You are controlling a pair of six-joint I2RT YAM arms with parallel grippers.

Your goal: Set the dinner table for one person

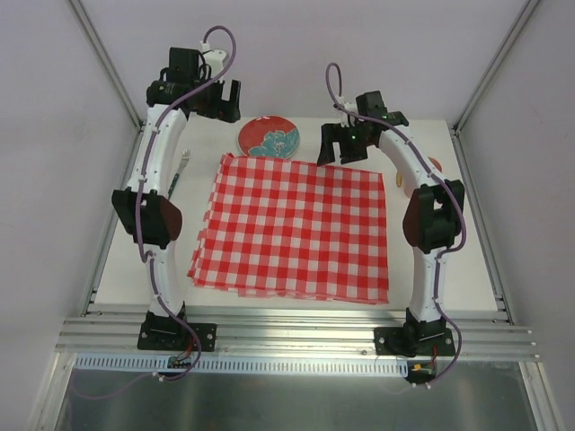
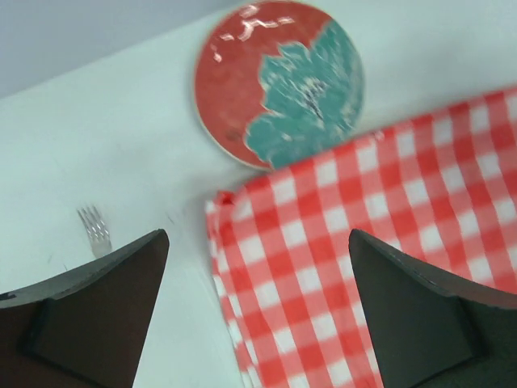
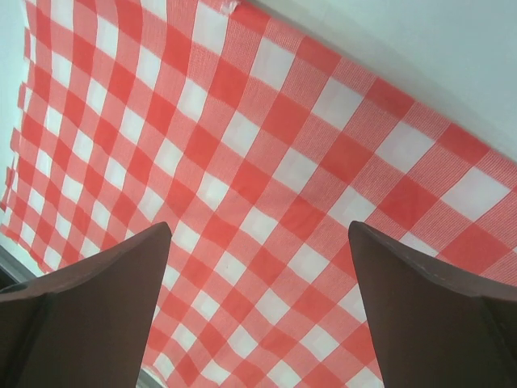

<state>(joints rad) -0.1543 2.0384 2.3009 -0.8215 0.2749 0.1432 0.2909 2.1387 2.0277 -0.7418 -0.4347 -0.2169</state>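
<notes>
Left gripper [image 2: 258,234] hangs wide open and empty over the table's [image 1: 431,269] far-left part; right gripper [image 3: 258,226] gapes too, above the cloth [image 1: 296,224]. Reaching for the plate [image 2: 279,81] (its rim meets the cloth's far edge) could, I judge, snag and drag that cloth

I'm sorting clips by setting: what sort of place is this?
Probably a robot lab bench: plain white tabletop edged by grey aluminium rails, blank white panel walls, two white bolted-down robot arms.
</notes>
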